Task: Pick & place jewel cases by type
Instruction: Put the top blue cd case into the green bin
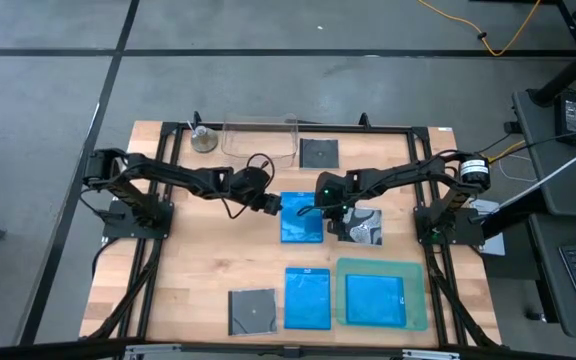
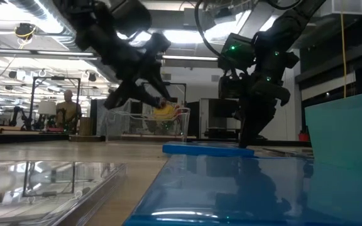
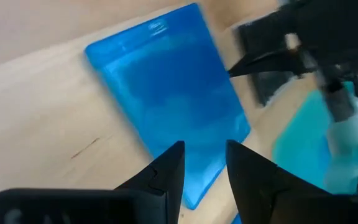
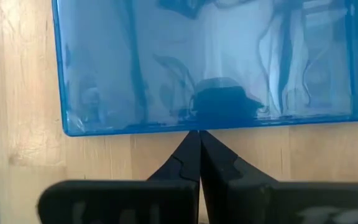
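Observation:
A bright blue jewel case (image 1: 299, 222) lies flat at the table's middle. My right gripper (image 4: 199, 133) is shut, its tips at that case's right-hand edge; the low view shows it (image 2: 247, 139) coming down onto the case (image 2: 206, 149). My left gripper (image 3: 204, 169) is open and hovers just off the same case's left edge (image 3: 166, 93), touching nothing. A second blue case (image 1: 308, 298) and a grey case (image 1: 252, 310) lie near the front edge. A third blue case (image 1: 373, 298) lies in the green tray. A patterned case (image 1: 366, 230) and a black case (image 1: 318, 153) lie apart. My right gripper meets the blue case with its shut fingertips at the edge facing the table's right (image 4: 166, 127), coming from that side and slanting down. The case lies flat on the table.
A clear tub (image 1: 258, 142) stands at the far edge with a small round object (image 1: 204, 140) to its left. The green tray (image 1: 416, 300) sits at the near right. Bare wood shows at the near left (image 1: 178, 270).

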Tool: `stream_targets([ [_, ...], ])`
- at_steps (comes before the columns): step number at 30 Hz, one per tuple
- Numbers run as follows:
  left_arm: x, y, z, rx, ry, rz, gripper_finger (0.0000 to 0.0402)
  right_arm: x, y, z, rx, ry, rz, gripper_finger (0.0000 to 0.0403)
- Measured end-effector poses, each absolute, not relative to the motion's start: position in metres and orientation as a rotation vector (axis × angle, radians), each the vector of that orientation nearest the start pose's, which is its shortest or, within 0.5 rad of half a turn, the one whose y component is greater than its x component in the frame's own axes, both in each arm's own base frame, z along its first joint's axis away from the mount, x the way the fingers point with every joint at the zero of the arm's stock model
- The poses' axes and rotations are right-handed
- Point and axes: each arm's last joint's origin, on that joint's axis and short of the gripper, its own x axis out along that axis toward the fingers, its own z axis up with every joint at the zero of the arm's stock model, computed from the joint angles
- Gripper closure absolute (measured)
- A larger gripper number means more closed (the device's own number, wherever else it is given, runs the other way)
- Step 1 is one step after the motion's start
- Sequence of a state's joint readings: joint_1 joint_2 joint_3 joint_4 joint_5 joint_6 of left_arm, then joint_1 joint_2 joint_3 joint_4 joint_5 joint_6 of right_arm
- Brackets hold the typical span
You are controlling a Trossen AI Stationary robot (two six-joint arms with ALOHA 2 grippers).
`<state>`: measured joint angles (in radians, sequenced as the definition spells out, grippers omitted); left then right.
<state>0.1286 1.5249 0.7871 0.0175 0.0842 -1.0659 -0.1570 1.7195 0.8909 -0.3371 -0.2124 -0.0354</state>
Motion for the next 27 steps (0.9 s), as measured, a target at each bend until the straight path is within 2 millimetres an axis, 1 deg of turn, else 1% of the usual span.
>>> stream_targets([
  [4,0.295,0.033,0.172,-1.139,0.595,0.416,0.0292,0.304,-0.042,0.136,0.176,1.144,0.076,0.0399],
  [9,0.289,0.026,0.163,-1.136,0.595,0.398,0.0286,0.303,-0.042,0.134,0.165,1.127,0.091,0.0399],
  [14,0.287,0.022,0.158,-1.125,0.607,0.412,0.0246,0.294,-0.039,0.12,0.209,1.096,0.111,0.0399],
  [20,0.288,0.025,0.148,-1.137,0.606,0.492,0.0194,0.291,-0.039,0.117,0.206,1.084,0.115,0.0399],
  [24,0.294,0.027,0.134,-1.178,0.618,0.511,0.0178,0.293,-0.04,0.117,0.209,1.06,0.116,0.0399],
  [27,0.301,0.027,0.124,-1.22,0.589,0.486,0.0174,0.294,-0.04,0.117,0.207,1.053,0.115,0.0399],
])
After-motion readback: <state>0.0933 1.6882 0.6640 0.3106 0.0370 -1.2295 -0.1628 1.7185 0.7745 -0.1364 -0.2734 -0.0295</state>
